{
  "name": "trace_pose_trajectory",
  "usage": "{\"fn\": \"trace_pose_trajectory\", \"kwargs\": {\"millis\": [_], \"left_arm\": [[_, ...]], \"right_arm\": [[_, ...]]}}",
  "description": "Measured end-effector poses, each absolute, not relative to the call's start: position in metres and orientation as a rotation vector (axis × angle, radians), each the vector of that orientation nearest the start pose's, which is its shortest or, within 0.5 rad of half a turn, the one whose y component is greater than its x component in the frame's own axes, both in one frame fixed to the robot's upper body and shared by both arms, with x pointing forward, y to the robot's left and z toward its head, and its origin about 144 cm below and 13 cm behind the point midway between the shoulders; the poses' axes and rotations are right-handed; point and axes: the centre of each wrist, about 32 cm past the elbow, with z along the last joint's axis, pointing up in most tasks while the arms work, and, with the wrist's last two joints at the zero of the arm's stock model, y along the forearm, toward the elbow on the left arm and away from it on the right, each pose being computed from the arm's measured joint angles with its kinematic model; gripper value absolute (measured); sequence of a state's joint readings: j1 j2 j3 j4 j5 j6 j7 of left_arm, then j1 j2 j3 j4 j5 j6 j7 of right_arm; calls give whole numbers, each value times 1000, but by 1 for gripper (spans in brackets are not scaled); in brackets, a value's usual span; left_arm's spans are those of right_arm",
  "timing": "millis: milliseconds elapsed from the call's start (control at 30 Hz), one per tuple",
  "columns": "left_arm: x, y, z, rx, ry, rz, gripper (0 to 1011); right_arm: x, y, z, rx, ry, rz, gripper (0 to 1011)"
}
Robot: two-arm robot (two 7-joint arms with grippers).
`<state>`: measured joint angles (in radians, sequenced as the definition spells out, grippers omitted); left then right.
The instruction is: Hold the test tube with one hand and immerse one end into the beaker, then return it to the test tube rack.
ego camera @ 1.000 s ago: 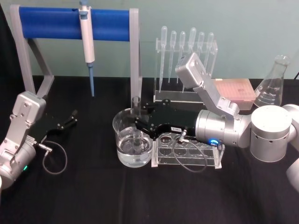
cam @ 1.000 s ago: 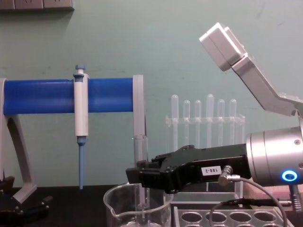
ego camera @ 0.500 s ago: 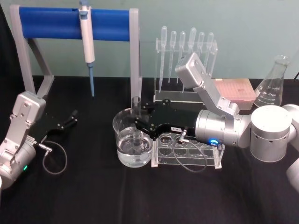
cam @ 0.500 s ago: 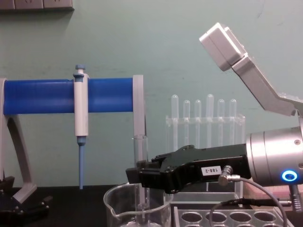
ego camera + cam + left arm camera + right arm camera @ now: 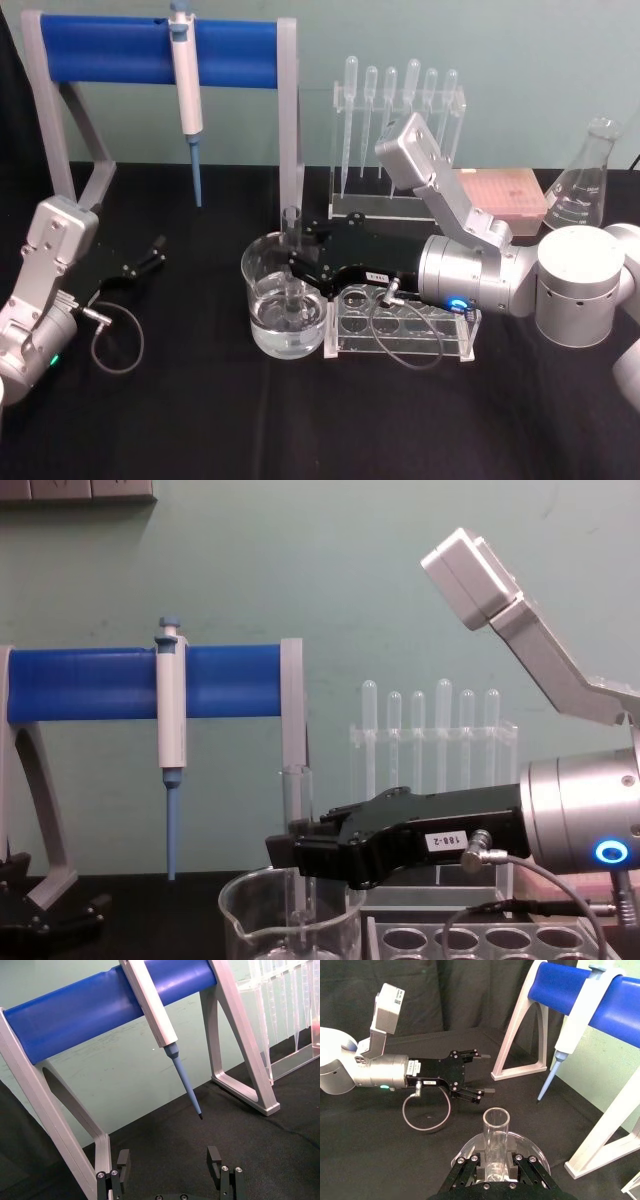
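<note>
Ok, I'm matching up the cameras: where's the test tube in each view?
Head: test tube upright in the beaker, centre, held by the right gripper.
Chest: test tube low centre, above the beaker's rim.
Right wrist: test tube bottom centre, clamped.
Shared landmark: the pipette on the blue bar, also in the left wrist view.

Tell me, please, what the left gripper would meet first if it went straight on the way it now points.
Probably the pipette's blue tip, hanging just ahead of the open left gripper; depth is unclear, so it might pass beneath it toward the stand.
</note>
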<state>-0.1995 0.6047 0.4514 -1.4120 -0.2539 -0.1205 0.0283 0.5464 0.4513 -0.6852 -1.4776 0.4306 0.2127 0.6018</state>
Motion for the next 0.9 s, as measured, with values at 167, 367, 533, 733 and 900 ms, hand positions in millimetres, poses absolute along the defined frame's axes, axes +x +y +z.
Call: {"fn": "trace_pose_trajectory", "kwargs": {"millis": [167,367,533,733,900], "left_arm": [[489,310,1140,304,-285,1248,1000],[489,310,1140,304,-285,1248,1000],[489,310,1140,304,-285,1248,1000],[489,310,1140,304,-285,1248,1000],[489,310,1140,304,-285,1248,1000]], "right_arm": [[548,-185,1241,-254,-78,-446,241],[548,-185,1241,-254,-78,-446,241],[548,-185,1242,-253,-76,-447,241],[547,-184,1256,-241,-86,-446,241],[547,-184,1271,-220,-94,-444,241]]}}
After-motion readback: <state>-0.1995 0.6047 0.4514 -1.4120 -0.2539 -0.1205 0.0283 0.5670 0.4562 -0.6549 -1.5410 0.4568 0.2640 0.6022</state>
